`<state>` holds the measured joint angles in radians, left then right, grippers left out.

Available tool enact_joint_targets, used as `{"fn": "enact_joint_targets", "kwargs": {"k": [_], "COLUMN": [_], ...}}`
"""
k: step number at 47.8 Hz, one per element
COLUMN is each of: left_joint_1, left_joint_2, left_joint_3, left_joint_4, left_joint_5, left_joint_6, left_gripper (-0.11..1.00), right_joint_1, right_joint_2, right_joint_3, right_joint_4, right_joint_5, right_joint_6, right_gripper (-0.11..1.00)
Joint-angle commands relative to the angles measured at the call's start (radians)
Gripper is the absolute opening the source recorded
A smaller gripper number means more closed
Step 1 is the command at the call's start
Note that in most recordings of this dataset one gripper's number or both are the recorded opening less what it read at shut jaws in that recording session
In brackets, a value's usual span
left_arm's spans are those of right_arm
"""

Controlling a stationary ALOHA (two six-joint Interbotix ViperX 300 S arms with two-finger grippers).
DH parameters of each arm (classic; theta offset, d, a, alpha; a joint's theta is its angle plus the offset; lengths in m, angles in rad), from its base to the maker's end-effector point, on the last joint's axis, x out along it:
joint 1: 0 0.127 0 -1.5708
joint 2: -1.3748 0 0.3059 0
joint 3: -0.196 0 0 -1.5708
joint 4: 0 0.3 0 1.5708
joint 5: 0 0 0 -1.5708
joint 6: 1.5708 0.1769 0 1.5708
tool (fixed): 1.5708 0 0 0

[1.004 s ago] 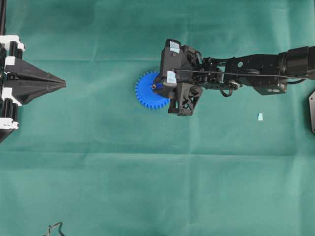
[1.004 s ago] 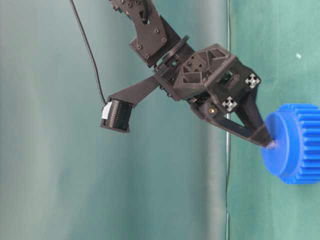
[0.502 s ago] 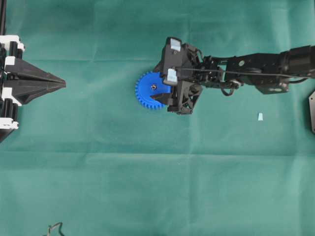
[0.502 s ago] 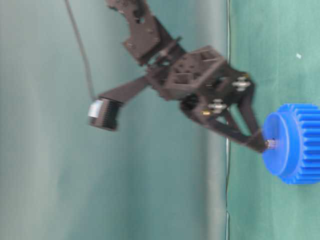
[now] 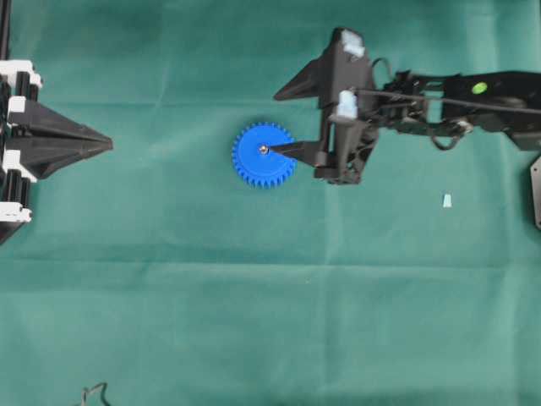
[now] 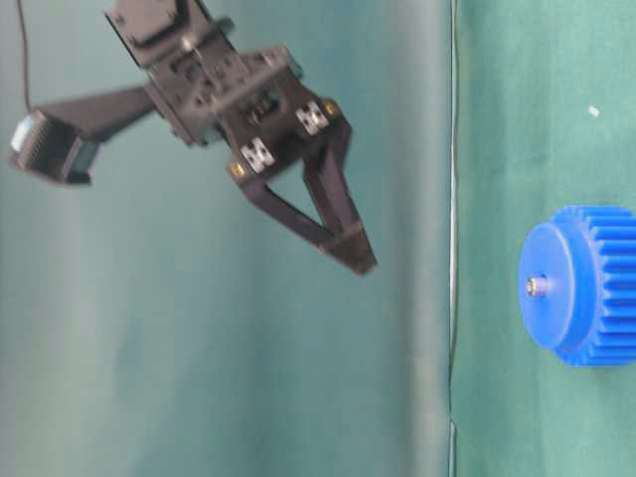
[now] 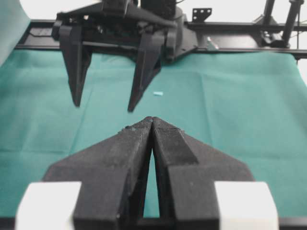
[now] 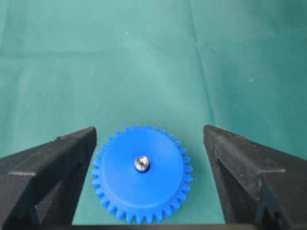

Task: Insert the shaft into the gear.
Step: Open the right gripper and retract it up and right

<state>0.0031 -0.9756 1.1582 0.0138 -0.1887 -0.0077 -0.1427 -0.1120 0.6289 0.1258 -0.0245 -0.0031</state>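
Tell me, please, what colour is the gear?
Bright blue; the gear shows best in the right wrist view.

No words, numbers, labels or brand marks can be read anywhere; the small white tags on the black arm (image 5: pixel 439 106) are blank or too blurred to make out.

Right hand (image 5: pixel 275 121) opened, lifted off shaft (image 5: pixel 264 150), left seated in gear (image 5: pixel 264 156).
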Motion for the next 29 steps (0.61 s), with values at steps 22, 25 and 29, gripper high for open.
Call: {"fn": "enact_joint_targets", "kwargs": {"k": [22, 25, 29], "left_joint_1": [0.002, 0.002, 0.002], "left_joint_2": [0.002, 0.0, 0.002], "left_joint_3": [-0.029, -0.029, -0.029], "left_joint_4": [0.002, 0.002, 0.002], "left_joint_5": [-0.005, -0.005, -0.005], "left_joint_6": [-0.002, -0.002, -0.002], "left_gripper": [0.0, 0.0, 0.0], "right_joint_1": [0.002, 0.002, 0.002], "right_joint_2": [-0.331, -0.379, -0.428], "right_joint_3": [0.222, 0.255, 0.29], "right_joint_4": [-0.002, 0.0, -0.002], "right_joint_5": [-0.044, -0.048, -0.057], "right_joint_6": [0.005, 0.005, 0.005], "right_gripper": [0.91, 0.91, 0.91]}}
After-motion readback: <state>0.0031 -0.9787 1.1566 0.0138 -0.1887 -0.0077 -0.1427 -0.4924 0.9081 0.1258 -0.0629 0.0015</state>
